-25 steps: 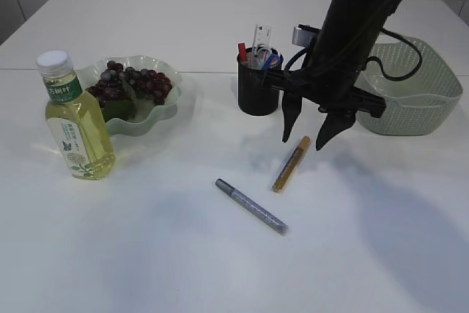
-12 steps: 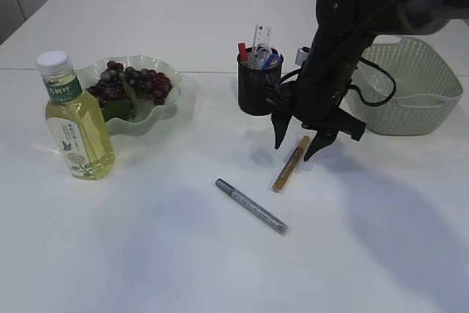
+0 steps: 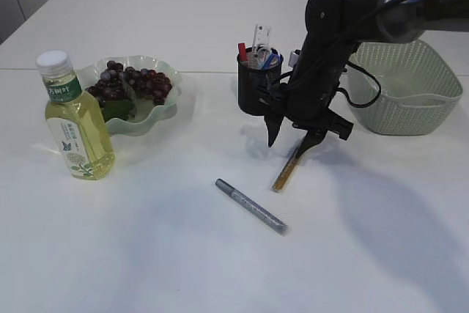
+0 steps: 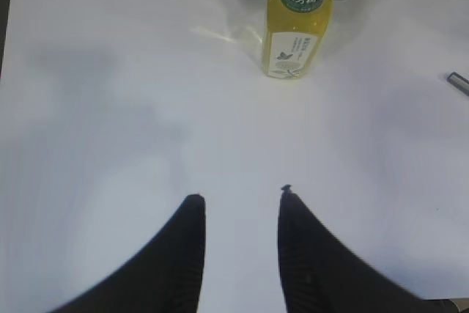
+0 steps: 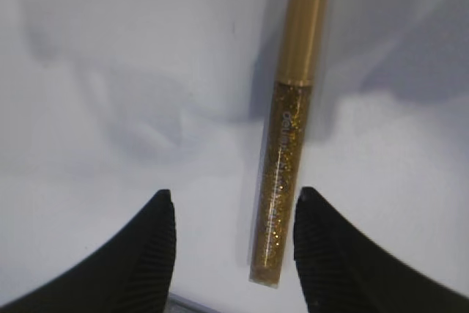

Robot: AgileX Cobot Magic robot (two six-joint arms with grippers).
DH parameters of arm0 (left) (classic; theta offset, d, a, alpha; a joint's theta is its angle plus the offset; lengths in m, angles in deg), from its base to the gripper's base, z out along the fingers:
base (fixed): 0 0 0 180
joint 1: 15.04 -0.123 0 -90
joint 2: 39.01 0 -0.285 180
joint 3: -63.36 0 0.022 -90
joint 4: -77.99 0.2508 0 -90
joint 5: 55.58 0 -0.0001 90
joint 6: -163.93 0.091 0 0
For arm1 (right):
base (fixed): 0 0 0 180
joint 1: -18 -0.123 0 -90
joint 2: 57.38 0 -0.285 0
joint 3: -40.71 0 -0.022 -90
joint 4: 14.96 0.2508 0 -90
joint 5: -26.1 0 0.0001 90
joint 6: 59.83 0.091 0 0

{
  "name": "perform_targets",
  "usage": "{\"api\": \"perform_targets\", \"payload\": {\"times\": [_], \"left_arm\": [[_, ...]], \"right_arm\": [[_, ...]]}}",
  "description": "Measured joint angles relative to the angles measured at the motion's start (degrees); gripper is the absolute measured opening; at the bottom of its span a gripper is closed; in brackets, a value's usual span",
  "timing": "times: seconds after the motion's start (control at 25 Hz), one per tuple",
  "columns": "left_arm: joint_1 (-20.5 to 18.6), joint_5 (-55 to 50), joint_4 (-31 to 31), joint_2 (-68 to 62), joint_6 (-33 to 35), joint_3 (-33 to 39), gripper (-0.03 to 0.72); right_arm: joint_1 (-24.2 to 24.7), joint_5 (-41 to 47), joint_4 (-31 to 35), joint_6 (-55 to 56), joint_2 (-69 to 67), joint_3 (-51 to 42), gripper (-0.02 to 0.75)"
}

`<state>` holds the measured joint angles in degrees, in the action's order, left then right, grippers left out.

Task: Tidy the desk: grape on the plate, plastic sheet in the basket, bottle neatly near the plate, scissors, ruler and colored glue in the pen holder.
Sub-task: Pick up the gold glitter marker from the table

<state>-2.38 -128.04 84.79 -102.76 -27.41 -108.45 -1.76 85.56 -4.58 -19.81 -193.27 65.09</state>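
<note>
- The grapes were already seen in the green plate toward the desk's back left, and the bottle of yellow drink stood upright just beside that plate.
- The black pen holder near the middle of the back edge was seen to contain the ruler and what looked like the scissors' handles; this could not be told with certainty.
- Whether the plastic sheet lay in the green basket at the back right could not be told.
- Two glue pens were left on the desk: the gold glitter glue and, nearer the front edge, the silver glitter glue.
- The right gripper was held low over the gold pen, jaws apart with the pen between them, one finger just beside it; no grip was judged made yet.
- The left gripper was held partly open over bare desk, nothing between its jaws.
</note>
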Motion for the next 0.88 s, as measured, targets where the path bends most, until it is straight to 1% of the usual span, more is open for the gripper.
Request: {"api": "perform_targets", "payload": {"times": [0.2,0.88], "left_arm": [[0.0,0.0,0.0,0.0,0.0,0.0,0.245],[0.0,0.0,0.0,0.0,0.0,0.0,0.244]], "right_arm": [[0.0,3.0,-0.6,0.1,-1.9,1.4,0.417],[0.0,3.5,-2.5,0.4,-2.7,1.5,0.417]]}}
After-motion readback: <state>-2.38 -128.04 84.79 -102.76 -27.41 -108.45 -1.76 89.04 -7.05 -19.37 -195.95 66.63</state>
